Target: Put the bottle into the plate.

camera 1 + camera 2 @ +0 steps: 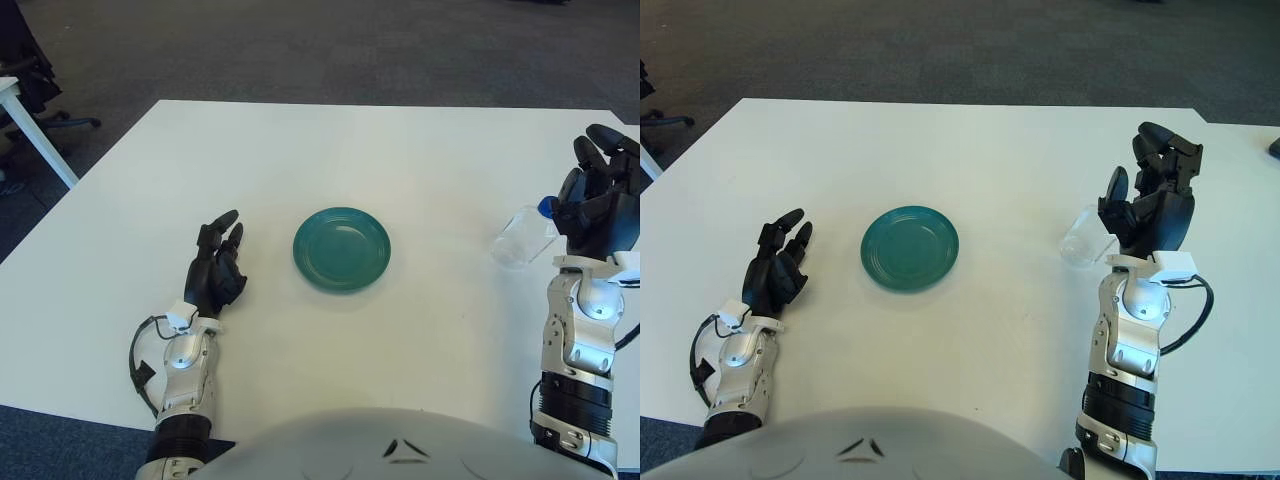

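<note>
Left eye view: clear plastic bottle (522, 238) stands upright just left of the spread, empty right hand (600, 205), well right of the green plate (342, 248); left hand (216, 268) idles relaxed, farther off.

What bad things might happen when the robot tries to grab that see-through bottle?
1. The bottle stands upright beside the open right hand, so a nudge from the fingers may tip it over.
2. It sits well in from the table edges, but if tipped over it might still roll off.
3. The plate is shallow; a bottle laid in it may roll out.
</note>
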Robot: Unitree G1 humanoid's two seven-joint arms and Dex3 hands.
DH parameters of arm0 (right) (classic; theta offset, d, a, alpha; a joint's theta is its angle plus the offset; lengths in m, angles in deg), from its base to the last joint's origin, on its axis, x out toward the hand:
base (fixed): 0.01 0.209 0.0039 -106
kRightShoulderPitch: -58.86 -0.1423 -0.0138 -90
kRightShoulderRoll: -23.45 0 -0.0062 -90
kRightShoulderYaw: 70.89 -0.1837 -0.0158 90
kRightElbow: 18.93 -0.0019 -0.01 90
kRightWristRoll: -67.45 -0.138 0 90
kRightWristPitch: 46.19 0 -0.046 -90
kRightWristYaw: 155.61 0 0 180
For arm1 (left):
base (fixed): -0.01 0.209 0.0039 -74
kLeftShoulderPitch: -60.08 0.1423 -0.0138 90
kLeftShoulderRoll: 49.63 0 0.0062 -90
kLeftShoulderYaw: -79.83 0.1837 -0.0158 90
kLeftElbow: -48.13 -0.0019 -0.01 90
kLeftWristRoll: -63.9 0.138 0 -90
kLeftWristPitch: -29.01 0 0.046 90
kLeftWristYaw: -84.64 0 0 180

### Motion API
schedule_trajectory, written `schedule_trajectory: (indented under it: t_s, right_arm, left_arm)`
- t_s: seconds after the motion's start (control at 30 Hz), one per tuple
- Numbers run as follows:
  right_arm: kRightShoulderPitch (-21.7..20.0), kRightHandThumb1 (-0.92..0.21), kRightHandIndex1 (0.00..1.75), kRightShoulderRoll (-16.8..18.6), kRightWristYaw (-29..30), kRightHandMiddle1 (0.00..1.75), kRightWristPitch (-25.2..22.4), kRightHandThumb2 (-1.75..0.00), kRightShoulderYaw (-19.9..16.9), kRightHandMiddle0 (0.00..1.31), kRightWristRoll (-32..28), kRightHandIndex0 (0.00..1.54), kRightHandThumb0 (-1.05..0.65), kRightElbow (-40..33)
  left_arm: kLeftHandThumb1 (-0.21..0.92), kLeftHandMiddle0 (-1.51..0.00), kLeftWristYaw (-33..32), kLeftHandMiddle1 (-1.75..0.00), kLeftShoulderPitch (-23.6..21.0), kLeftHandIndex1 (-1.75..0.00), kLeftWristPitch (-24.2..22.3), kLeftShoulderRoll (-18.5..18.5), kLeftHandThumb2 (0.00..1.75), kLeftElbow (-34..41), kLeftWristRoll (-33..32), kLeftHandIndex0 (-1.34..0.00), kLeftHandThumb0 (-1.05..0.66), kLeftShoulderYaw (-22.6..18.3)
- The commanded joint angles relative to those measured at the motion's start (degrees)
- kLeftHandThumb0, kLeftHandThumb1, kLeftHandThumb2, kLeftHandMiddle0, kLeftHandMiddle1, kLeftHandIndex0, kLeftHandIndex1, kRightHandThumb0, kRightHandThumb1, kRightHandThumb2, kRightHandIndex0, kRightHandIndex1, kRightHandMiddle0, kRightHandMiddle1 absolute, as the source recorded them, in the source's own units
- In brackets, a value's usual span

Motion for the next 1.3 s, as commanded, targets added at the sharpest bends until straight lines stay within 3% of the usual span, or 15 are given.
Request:
schedule_trajectory:
  t_s: [0.0,0.33,0.63,1.27]
  right_arm:
    - [0.48,-0.92,0.5,0.91,1.53,1.58,-1.13,-0.42,0.37,0.31,1.54,0.41,-0.38,0.06]
    - [1.76,-0.92,0.52,1.85,4.19,1.6,-1.04,-0.39,0.79,0.33,3.86,0.4,-0.36,2.31]
    - [2.57,-0.92,0.49,1.94,4.33,1.71,-2.13,-0.49,1.83,0.22,4.59,0.37,-0.35,3.26]
    - [3.37,-0.92,0.47,1.84,4.67,1.75,-0.05,-0.52,3.48,0.18,5.18,0.37,-0.35,4.97]
  left_arm:
    - [0.92,-0.31,1.06,0.0,2.42,-0.87,-0.38,0.69,0.97,-5.71,-1.12,0.0,-0.84,-0.44]
    - [0.92,-0.3,6.07,0.0,0.46,-0.79,1.7,-0.57,0.98,-8.95,-3.95,0.0,-0.86,-2.48]
    - [0.92,-0.29,9.84,0.0,-0.84,-0.74,3.17,-0.97,0.97,-11.09,-5.93,0.0,-0.9,-4.27]
    - [0.92,-0.29,11.9,0.0,-2.0,-0.74,3.35,-0.9,0.97,-12.64,-6.39,0.0,-0.9,-6.0]
